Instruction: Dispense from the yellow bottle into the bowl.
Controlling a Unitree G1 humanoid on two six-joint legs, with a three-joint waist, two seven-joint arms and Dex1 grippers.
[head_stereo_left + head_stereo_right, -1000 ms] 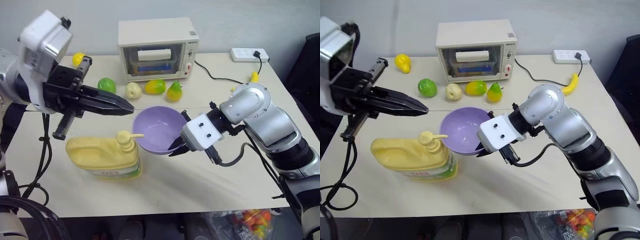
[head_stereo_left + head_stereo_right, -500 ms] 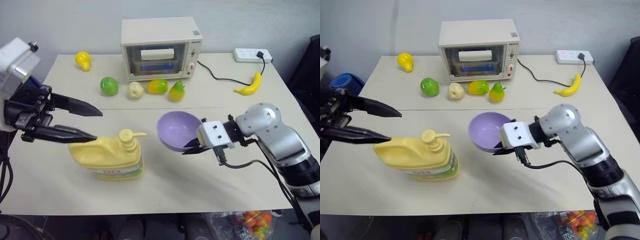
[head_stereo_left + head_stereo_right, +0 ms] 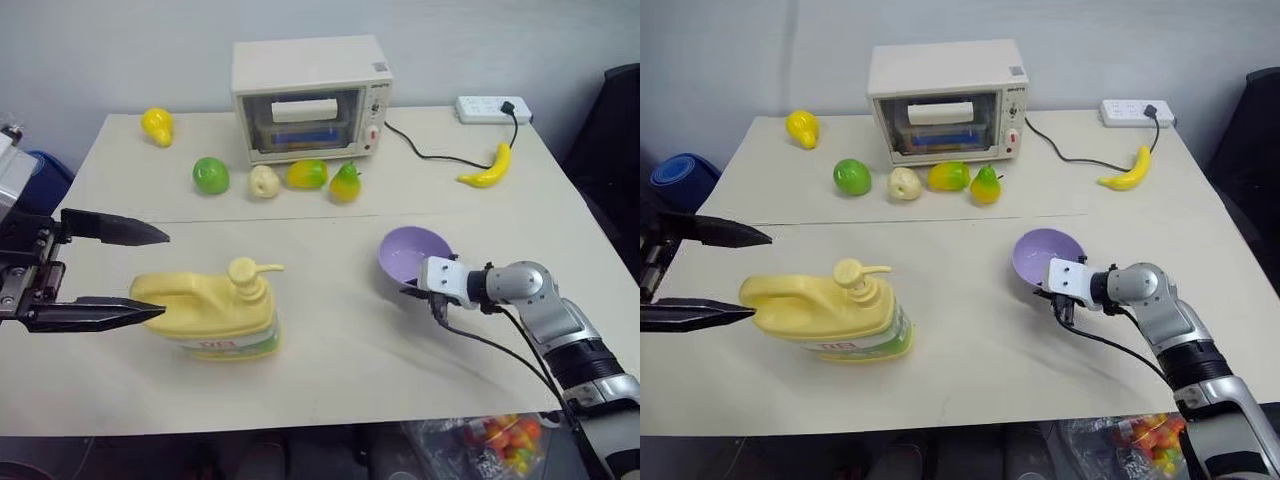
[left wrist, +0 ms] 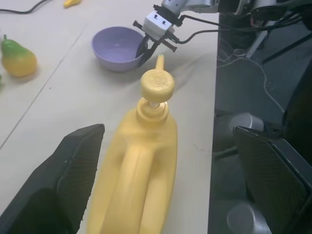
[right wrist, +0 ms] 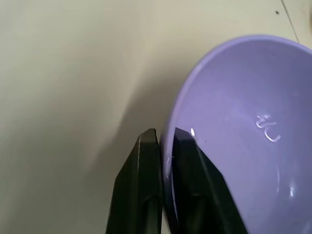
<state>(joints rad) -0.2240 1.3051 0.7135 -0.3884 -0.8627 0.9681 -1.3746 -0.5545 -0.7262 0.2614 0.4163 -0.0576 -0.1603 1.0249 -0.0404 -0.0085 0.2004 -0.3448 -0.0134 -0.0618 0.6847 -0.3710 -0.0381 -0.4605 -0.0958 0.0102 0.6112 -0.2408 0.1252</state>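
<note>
Two black fingers of the right gripper (image 5: 165, 146) pinch the rim of the bowl (image 3: 412, 256), one inside and one outside, the grip just beginning to slacken. A second ago this bowl sat right beside the pump spout of the yellow bottle (image 3: 213, 313); now it has been carried well off to the bottle's 3 o'clock and looks set down on the table (image 3: 330, 370). A few drops of clear liquid glisten on its inner wall, so I judge the dispensing done and the bowl being put aside.

The left gripper (image 3: 140, 274), which was closed above the pump a second ago, has pulled away toward 9 o'clock and now stands spread wide, empty, its fingers flanking the bottle's handle end without touching it. The bottle stands upright, spout pointing toward the bowl.

Beyond, at 12 o'clock, a toaster oven (image 3: 308, 98) stands with a green apple (image 3: 210, 175), a pale fruit (image 3: 264, 180), a mango (image 3: 306, 174) and a pear (image 3: 346, 184) lined before it. A banana (image 3: 486, 168) lies near a power strip (image 3: 492, 108). Nothing blocks either arm's retreat.
</note>
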